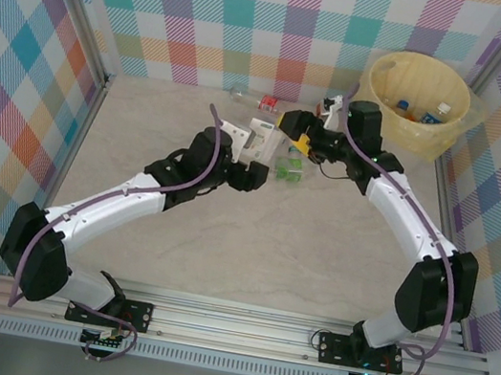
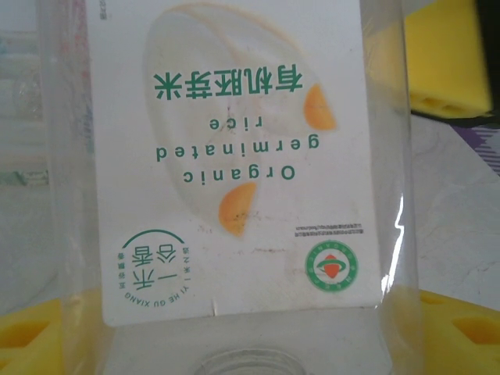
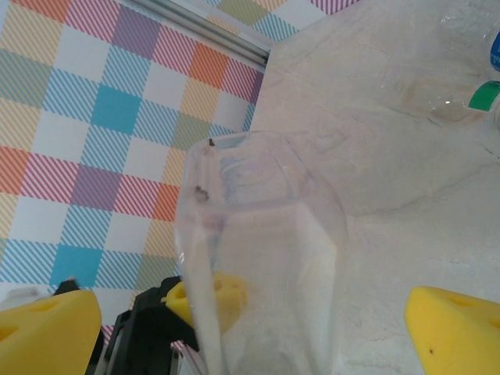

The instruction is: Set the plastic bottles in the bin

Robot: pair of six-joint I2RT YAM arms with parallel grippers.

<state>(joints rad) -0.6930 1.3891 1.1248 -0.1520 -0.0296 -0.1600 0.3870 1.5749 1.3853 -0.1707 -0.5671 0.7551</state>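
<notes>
Near the middle of the surface (image 1: 220, 250), my left jaws are part way open and squeeze a clear bottle (image 2: 234, 156) with a white label. My right jaws are wide open on both sides of it and do not touch it. At 2 o'clock sits the bin (image 1: 421, 138).

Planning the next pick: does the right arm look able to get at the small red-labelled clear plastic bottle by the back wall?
Probably yes, though not at once. The red-labelled bottle lies uncovered close by the right gripper, whose open jaws straddle the clear white-labelled bottle in the left gripper.
</notes>
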